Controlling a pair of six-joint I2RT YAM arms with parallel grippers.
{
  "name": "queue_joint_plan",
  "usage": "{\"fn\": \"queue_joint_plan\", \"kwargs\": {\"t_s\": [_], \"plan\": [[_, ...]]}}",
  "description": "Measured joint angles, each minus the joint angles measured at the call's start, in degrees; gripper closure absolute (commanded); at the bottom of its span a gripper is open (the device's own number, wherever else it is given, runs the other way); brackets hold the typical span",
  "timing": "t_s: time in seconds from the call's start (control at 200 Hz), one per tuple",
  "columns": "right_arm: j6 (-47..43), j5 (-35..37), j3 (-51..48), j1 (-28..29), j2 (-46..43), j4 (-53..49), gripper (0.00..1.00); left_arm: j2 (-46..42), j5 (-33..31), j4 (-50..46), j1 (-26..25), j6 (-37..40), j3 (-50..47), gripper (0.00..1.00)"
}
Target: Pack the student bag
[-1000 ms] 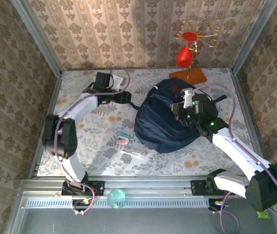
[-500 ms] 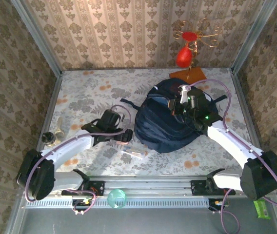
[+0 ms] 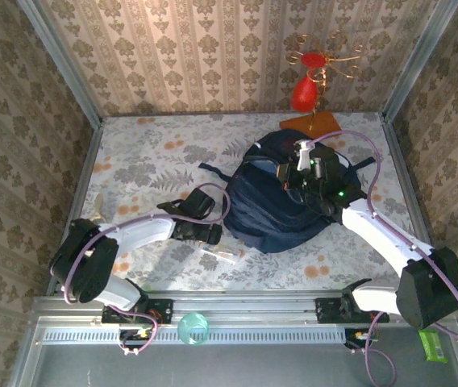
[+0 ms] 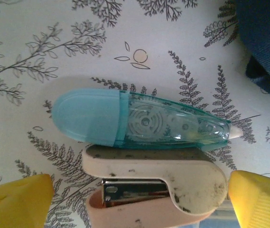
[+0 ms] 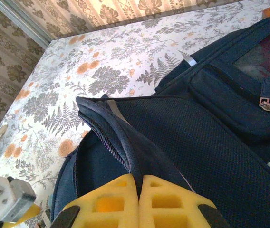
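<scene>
Fern-printed worktop carrying the student bag, whose open zip edge is gripped between the closed right jaws. A stapler is seen between the spread left jaws, with a correction-tape roller touching it just beyond.

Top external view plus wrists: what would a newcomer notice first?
The big navy student bag sits centre-right on the table, with the right gripper holding its open zip edge in shut jaws. The left gripper, jaws open, hangs over a teal correction tape roller beside a pink stapler.
</scene>
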Motion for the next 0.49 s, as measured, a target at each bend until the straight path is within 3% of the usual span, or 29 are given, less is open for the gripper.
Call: {"fn": "queue_joint_plan", "kwargs": {"t_s": [0.305, 0.495], "plan": [[0.02, 0.00, -0.20, -0.07, 0.00, 0.55, 1.00, 4.22, -1.20, 1.05, 0.07, 0.28, 1.90, 0.32], [0.02, -0.02, -0.26, -0.07, 0.00, 0.55, 1.00, 2.38, -2.84, 1.99, 0.44, -0.61, 0.37, 0.35]]}}
